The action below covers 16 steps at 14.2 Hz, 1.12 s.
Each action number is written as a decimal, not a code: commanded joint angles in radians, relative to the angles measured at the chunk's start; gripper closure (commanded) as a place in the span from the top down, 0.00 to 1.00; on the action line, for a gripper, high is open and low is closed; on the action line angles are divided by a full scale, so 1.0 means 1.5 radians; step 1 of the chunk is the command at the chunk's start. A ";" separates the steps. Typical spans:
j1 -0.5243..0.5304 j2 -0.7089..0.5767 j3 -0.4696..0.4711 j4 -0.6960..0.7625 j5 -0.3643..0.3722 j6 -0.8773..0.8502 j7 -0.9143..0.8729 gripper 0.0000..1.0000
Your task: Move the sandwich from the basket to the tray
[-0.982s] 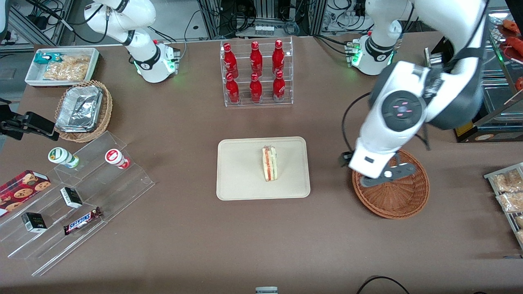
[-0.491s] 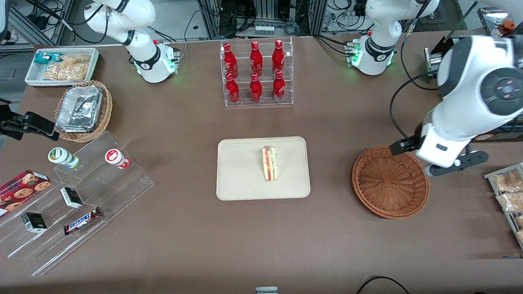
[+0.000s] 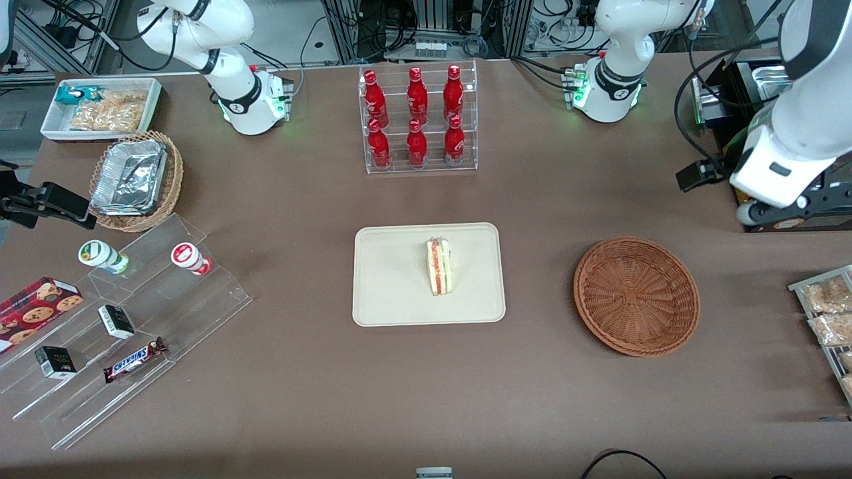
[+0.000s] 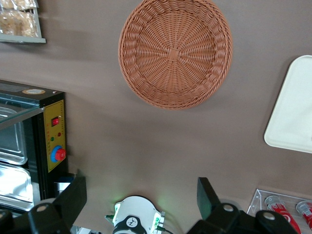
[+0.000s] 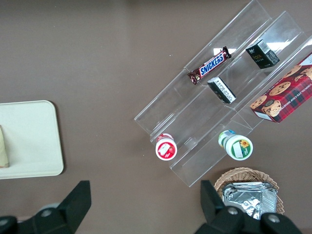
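Note:
The sandwich (image 3: 438, 267) stands on its edge on the cream tray (image 3: 393, 293), apart from the gripper. The reddish-brown basket (image 3: 636, 296) is empty; it also shows in the left wrist view (image 4: 175, 51), beside a corner of the tray (image 4: 292, 112). My left gripper (image 3: 785, 211) hangs high, farther from the front camera than the basket, at the working arm's end of the table. In the left wrist view the gripper (image 4: 141, 195) is open and holds nothing. The right wrist view shows the tray's end (image 5: 29, 141) and a sliver of the sandwich (image 5: 3, 146).
A black appliance with a red button (image 4: 29, 141) stands under the gripper. A rack of snack bags (image 3: 829, 313) is beside the basket. A rack of red bottles (image 3: 418, 118) stands at the middle back. A stepped acrylic shelf (image 3: 133, 319) and a tan basket with foil containers (image 3: 136, 179) sit at the parked arm's end.
My left arm has swung from over the basket toward the working arm's end, then away from the front camera. The basket is now uncovered. The sandwich has not moved.

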 commanded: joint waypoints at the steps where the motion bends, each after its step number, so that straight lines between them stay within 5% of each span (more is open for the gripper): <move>1: 0.004 -0.006 -0.001 -0.012 -0.008 0.001 0.014 1.00; 16: 0.008 0.019 -0.002 0.029 -0.017 -0.002 0.036 1.00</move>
